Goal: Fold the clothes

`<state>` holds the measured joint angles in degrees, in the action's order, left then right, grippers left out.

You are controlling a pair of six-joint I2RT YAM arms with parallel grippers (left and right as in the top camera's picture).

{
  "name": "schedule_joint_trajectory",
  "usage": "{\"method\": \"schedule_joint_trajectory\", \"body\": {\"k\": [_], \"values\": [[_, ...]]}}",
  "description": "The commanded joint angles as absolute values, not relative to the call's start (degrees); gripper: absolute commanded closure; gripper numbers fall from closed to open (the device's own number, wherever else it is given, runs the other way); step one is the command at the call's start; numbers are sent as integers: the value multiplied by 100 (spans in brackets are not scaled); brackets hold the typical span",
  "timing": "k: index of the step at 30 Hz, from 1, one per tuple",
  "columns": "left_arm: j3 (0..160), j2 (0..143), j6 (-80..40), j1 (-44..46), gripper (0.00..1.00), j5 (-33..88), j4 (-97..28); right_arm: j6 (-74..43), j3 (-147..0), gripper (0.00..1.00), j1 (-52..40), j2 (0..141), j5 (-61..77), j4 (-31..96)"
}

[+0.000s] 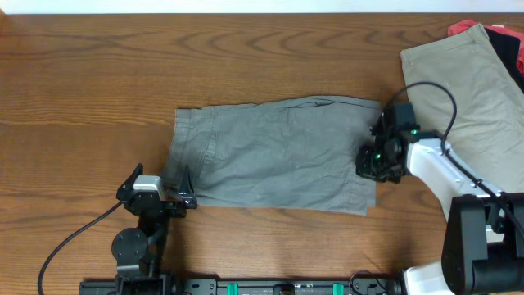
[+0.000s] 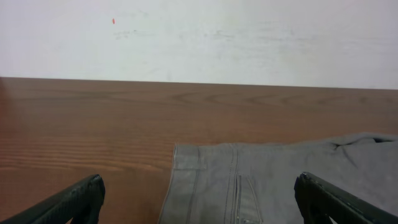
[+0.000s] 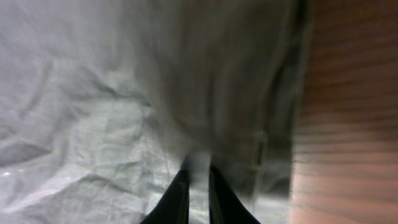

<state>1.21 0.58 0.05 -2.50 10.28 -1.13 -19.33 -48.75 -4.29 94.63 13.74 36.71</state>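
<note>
Grey shorts [image 1: 274,152] lie flat across the middle of the wooden table [image 1: 98,74]. My left gripper [image 1: 160,190] is open at the shorts' near-left corner, one finger over the cloth and one over bare wood. The left wrist view shows its fingertips [image 2: 199,186] wide apart, with the shorts' edge [image 2: 261,180] between them. My right gripper [image 1: 372,160] is at the shorts' right edge. In the right wrist view its fingers [image 3: 198,171] are pinched on a fold of the grey cloth [image 3: 93,124].
A beige garment [image 1: 467,90] lies at the right, partly under the right arm. Red [image 1: 468,28] and black [image 1: 509,45] clothes sit at the far right corner. A white wall [image 2: 199,37] stands behind the table.
</note>
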Motion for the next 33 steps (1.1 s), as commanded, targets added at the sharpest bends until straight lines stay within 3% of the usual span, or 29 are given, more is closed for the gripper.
{"method": "schedule_joint_trajectory", "body": {"k": [1,16,22,26,27,28,30,31,32,33], "values": [[23,23,40,-228,2,1092,-298,-2086,-4556,87,-467,9485,1680,3409],[23,23,40,-228,2,1092,-298,-2351,-4587,85,-189,9485,611,2766],[23,23,40,-228,2,1092,-298,-2156,-5181,81,-104,9483,574,3190],[23,23,40,-228,2,1092,-298,-2067,-5800,72,-69,9483,569,3771],[23,23,40,-228,2,1092,-298,-2053,-5999,68,-69,9483,569,3981],[23,23,40,-228,2,1092,-298,-2049,-6204,58,-71,9483,574,4198],[23,23,40,-228,2,1092,-298,-2036,-6573,24,-69,9483,576,4574],[23,23,40,-228,2,1092,-298,-1940,-6796,12,-64,9483,578,4757],[23,23,40,-228,2,1092,-298,-1828,-6989,3,-51,9483,572,4899],[23,23,40,-228,2,1092,-298,-1704,-7216,1,-25,9483,552,5030]]}}
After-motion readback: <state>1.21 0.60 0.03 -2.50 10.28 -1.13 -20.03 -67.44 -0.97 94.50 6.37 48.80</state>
